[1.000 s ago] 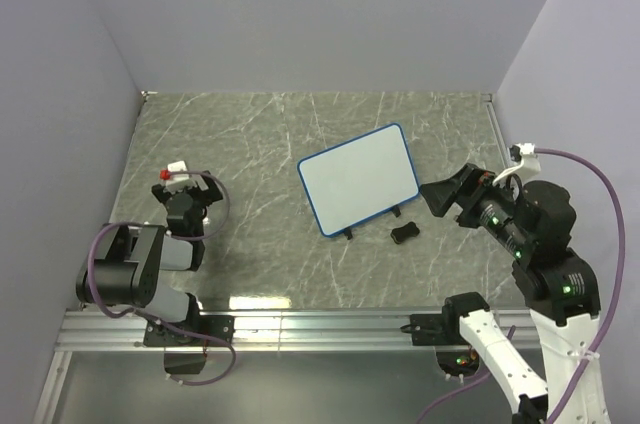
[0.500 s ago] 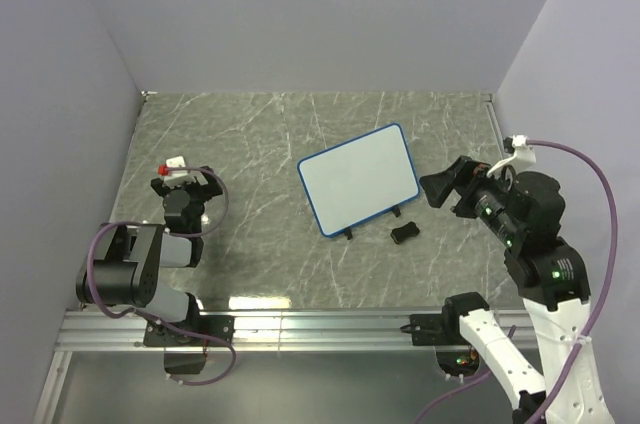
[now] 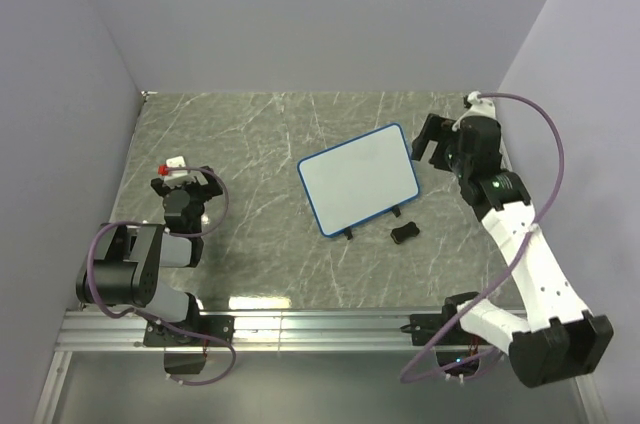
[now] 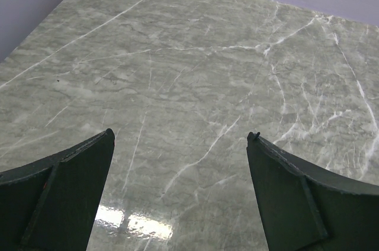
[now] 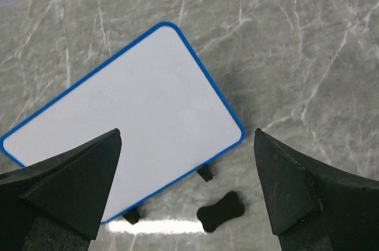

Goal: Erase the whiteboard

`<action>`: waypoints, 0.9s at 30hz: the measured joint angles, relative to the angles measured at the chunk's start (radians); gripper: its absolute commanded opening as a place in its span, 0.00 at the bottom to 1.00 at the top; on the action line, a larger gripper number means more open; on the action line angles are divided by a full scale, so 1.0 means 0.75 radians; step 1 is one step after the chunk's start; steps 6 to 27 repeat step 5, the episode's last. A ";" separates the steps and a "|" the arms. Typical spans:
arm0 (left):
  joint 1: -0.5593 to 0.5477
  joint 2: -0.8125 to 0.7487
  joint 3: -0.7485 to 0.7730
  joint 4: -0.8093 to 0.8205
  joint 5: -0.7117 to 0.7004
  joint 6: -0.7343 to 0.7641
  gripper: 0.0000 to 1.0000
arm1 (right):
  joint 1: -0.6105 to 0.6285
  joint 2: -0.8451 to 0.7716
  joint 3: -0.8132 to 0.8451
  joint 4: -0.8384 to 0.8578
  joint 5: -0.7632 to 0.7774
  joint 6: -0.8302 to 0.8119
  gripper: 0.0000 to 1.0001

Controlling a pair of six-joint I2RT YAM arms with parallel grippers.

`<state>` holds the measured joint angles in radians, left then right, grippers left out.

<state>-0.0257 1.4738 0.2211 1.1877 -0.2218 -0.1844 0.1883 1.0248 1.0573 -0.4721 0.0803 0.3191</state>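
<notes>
Bright, even overhead light, sharp views, soft shadows, small glare on table

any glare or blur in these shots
Left wrist: a white glare patch on the table, low in frame. Right wrist: a similar glare streak just below the whiteboard, whose surface reads clean and sharp. Top external: evenly lit, no blur.

Corner of the whiteboard hidden (wrist view); right pincer finger covers it.
</notes>
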 measured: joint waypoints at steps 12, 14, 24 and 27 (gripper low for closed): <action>0.000 0.000 0.000 0.000 0.001 0.000 0.99 | 0.000 0.081 0.042 0.094 0.041 0.008 1.00; 0.000 0.000 0.000 0.000 0.001 0.000 0.99 | 0.000 0.081 0.042 0.094 0.041 0.008 1.00; 0.000 0.000 0.000 0.000 0.001 0.000 0.99 | 0.000 0.081 0.042 0.094 0.041 0.008 1.00; 0.000 0.000 0.000 0.000 0.001 0.000 0.99 | 0.000 0.081 0.042 0.094 0.041 0.008 1.00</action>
